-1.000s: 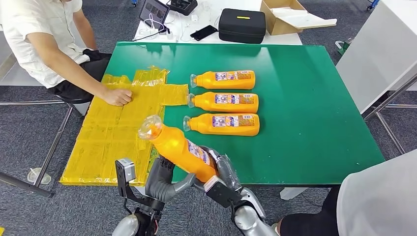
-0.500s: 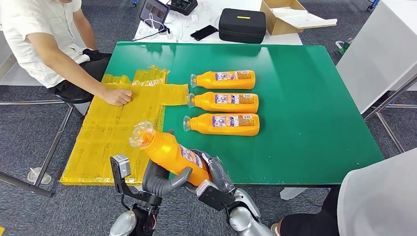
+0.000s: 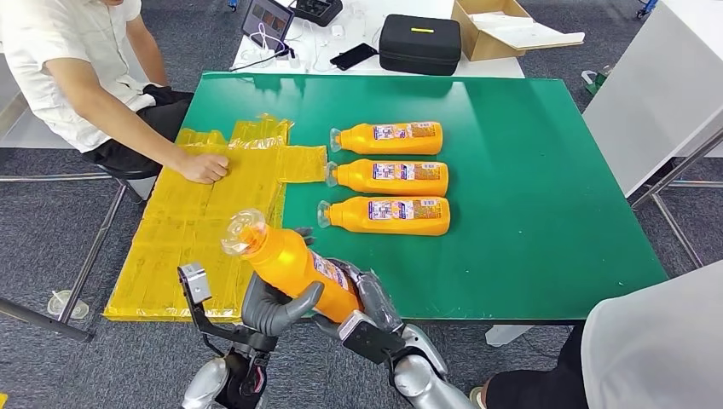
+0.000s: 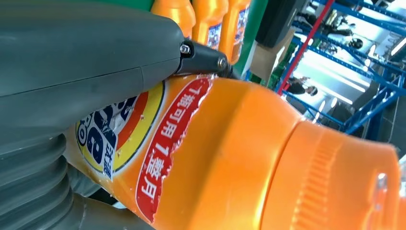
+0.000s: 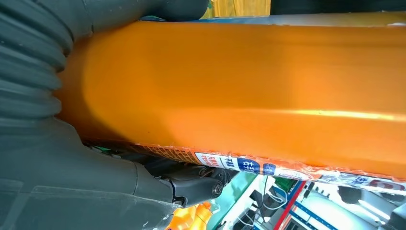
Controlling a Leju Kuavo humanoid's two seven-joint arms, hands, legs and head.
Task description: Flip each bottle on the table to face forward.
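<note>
Both hands have drawn the held orange plastic bottle (image 3: 294,267) toward the robot and to its left since a second ago; its clear cap end now sits lower and nearer the yellow plastic sheet (image 3: 200,223). Left hand (image 3: 274,305) wraps the bottle's middle from beneath, thumb across the body; the left wrist view shows a finger (image 4: 86,57) pressed on the red-and-blue label. Right hand (image 3: 368,300) clasps the bottle's base end, fingers closed round it; the right wrist view shows the grey palm (image 5: 72,187) against the orange body (image 5: 249,91). Bottle is tilted, cap end up and pointing away to the robot's left, and hangs above the near edge of the green table (image 3: 546,213), toward its near-left corner.

Three matching orange bottles lie flat in a row mid-table, caps pointing left, labels up: far bottle (image 3: 388,137), middle bottle (image 3: 388,176), near bottle (image 3: 385,215). They lie close side by side; contact cannot be told.

A seated person's hand (image 3: 203,166) rests on the yellow sheet at the left edge.
</note>
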